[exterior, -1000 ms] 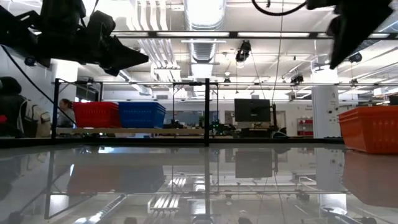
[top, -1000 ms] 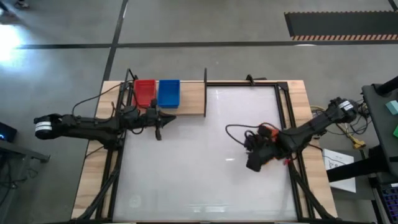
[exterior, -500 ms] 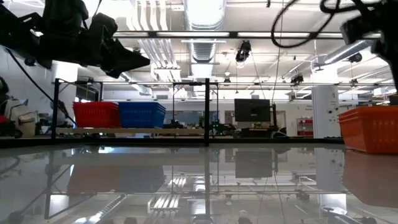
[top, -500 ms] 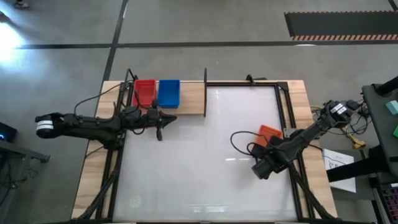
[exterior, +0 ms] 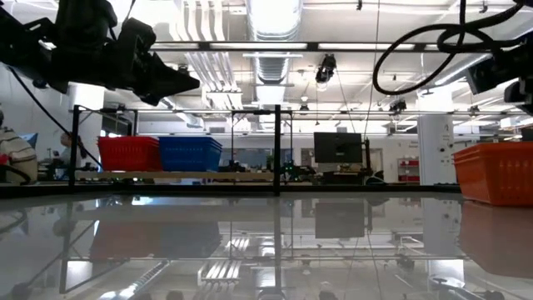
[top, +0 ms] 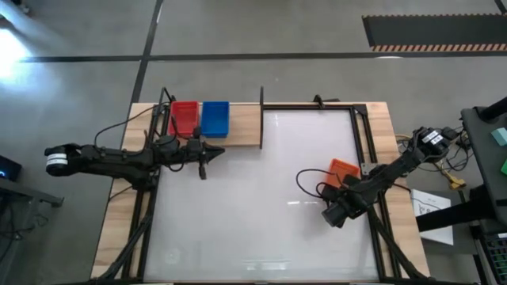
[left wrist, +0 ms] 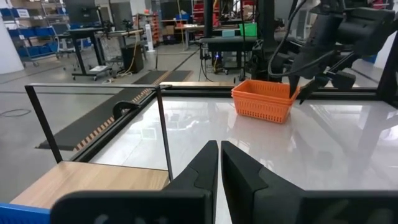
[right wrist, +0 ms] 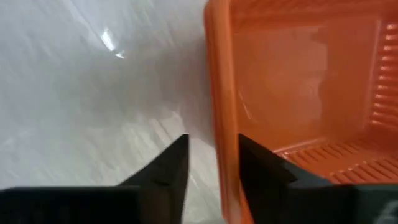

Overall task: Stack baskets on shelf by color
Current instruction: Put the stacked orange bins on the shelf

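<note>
An orange basket [top: 343, 168] rests by its bottom on the white tabletop near the right edge; it also shows in the low view [exterior: 496, 172]. A red basket [top: 184, 117] and a blue basket [top: 215, 117] stand side by side on the light-wood shelf [top: 244, 127], whose dark post [top: 261, 99] is at its right end. My right gripper [top: 336, 209] is open, raised above the table on the near side of the orange basket. In its wrist view the fingers [right wrist: 177, 163] frame the basket's rim [right wrist: 217, 112] without touching. My left gripper [top: 202, 157] is shut and empty, just off the shelf's near edge.
A dark metal frame [top: 360, 150] runs around the white tabletop [top: 261, 206]. A loose cable [top: 305, 178] loops beside my right arm. The shelf's right third is bare wood. A person sits beyond the table's far left [exterior: 12, 150].
My right gripper has gone toward the table's near edge and come down, uncovering the orange basket, which stays where it was on the table.
</note>
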Motion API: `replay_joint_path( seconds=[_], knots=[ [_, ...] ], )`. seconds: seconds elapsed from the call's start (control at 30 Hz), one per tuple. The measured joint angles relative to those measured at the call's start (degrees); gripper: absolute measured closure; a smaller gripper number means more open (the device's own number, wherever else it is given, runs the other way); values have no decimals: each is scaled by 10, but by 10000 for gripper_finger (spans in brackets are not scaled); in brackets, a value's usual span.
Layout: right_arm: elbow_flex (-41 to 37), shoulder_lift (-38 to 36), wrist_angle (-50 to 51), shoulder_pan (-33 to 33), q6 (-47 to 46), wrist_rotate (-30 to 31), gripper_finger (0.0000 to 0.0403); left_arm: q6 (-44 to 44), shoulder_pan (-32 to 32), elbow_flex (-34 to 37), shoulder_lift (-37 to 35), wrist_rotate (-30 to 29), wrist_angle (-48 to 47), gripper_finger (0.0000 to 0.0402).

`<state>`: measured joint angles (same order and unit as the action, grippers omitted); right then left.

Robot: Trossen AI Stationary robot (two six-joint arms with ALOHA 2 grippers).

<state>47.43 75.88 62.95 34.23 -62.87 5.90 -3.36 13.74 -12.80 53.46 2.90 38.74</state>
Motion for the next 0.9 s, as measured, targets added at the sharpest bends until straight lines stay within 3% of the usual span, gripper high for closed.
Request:
replay_joint_path(
  seconds=[0.2, 0.47, 0.9],
  knots=[
    [23, 2, -24, -2, 40, -3, 382, 0, 0, 0, 0, 0, 0, 398],
    [143, 37, -53, -43, 148, 52, 385, 0, 0, 1, 0, -1, 14, 398],
    [389, 291, -116, -155, 441, 38, 387, -1, 0, 1, 1, -1, 16, 398]
  ],
)
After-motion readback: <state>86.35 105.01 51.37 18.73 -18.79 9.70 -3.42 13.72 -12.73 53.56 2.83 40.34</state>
